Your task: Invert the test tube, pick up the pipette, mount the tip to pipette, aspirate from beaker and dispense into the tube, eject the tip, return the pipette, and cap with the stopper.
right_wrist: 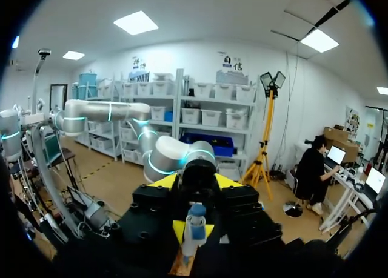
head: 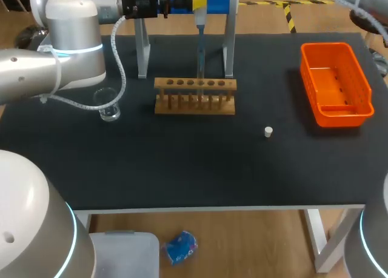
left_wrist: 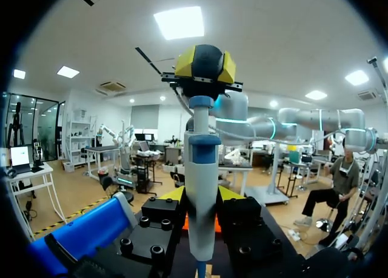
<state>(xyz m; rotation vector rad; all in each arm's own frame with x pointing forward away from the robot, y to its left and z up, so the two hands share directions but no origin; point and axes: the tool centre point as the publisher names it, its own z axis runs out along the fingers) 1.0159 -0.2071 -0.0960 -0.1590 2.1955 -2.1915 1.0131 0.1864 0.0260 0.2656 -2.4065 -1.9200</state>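
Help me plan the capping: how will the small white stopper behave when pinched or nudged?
The stopper looks tiny, so probably light and easily knocked away. It seems a short cylinder standing on end; tipped over, it may roll.

1. Our left arm [head: 66, 48] comes in from the left with its elbow raised. Its wrist lies level and points toward our right.
2. Our left gripper [left_wrist: 201, 199] presses on the pipette [left_wrist: 202, 169] from both sides (it stands upright between the fingers).
3. Our right arm [left_wrist: 285, 117] reaches in from the opposite side.
4. Our right gripper [left_wrist: 205, 63] faces the left one, higher up at the pipette's top.
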